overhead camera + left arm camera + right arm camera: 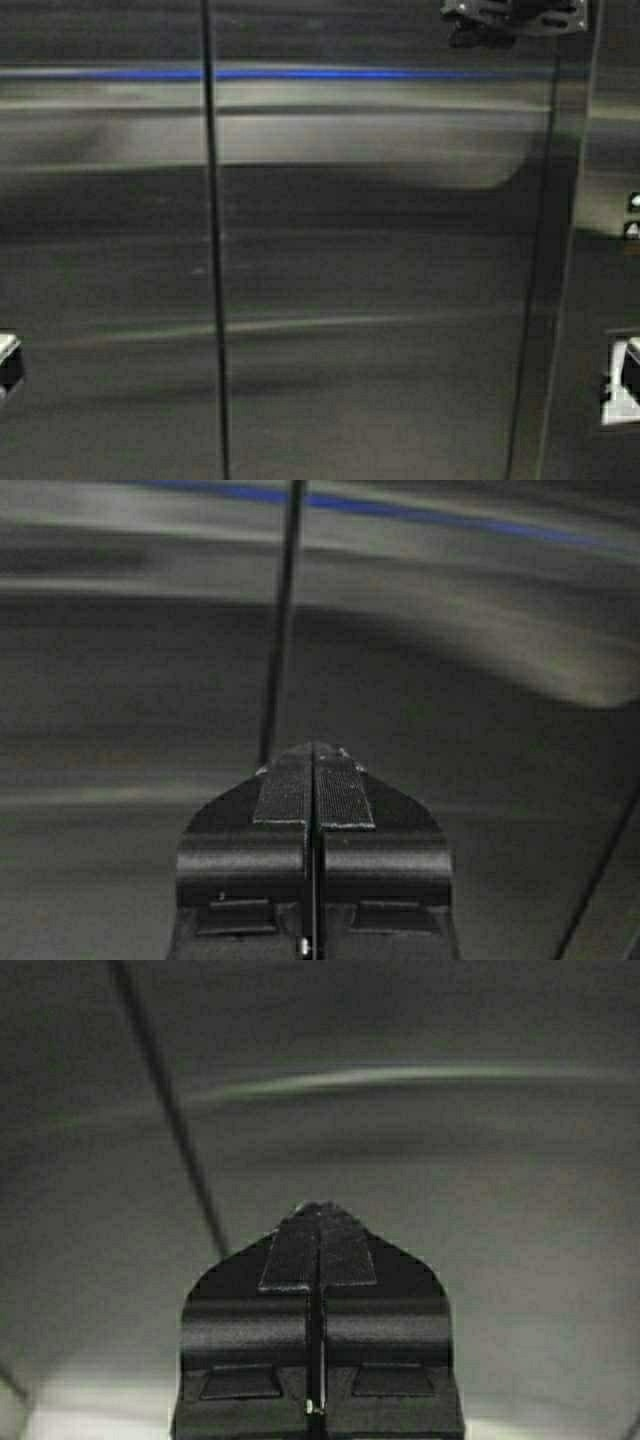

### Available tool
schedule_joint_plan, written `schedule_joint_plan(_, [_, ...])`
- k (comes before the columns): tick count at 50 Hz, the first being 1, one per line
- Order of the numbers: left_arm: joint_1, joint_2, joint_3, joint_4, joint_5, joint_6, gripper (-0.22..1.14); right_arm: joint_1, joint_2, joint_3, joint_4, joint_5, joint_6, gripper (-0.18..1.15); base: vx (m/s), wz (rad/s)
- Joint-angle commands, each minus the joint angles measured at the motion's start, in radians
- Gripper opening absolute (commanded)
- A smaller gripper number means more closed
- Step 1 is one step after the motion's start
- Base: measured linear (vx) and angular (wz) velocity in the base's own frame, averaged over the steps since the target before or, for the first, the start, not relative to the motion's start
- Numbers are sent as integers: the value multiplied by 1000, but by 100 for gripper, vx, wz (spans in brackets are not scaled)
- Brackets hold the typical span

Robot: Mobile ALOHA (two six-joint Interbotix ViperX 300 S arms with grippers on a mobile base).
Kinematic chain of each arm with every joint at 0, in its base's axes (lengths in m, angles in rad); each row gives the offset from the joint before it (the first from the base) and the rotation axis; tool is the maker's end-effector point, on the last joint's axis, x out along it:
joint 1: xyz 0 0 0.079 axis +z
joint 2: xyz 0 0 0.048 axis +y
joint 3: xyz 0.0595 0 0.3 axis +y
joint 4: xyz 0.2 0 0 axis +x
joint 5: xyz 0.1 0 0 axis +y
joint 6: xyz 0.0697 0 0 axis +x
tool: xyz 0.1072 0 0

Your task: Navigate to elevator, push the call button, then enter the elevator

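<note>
Robot faces the elevator (380, 300) up close; doors shut.
Left tool (313, 770) and right tool (318, 1222) closed, empty; likely waiting to enter.

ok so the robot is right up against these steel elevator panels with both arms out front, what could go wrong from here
1. The steel elevator fills the high view, so the base looks very close; driving forward could bump it.
2. The left gripper and right gripper, jaws shut, both point at the panels near the dark seam; further advance might jam a tip against the steel.
3. No call button is clearly identifiable; only small marks at the right edge, so a press could miss.
</note>
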Motion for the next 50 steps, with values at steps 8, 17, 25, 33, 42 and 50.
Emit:
schedule_joint_plan(8, [0,9,-9,-2,-6,-8,3,-2,-11,-14,0,-11,0,5,-15,6])
schedule_joint_plan(17, [0,34,-9,-2,-8,-8,3,-2,5,-18,0,-11,-2,5,-17,5])
schedule_joint_plan(25, [0,63,-28,-2,-9,-5,3,-3,5,-17,-2,-11,-3,5,-20,6])
schedule_joint_plan(33, [0,75,-26,-2,-9,-5,3,-2,5,-17,0,-12,-3,5,-19,8])
schedule_joint_plan(42, [0,72,-28,-2,-9,-3,3,-2,5,-15,0,-11,-3,5,-15,8])
schedule_joint_plan(50, [0,71,-32,-2,-9,-3,3,-3,-5,-14,-2,-11,-5,5,-12,12])
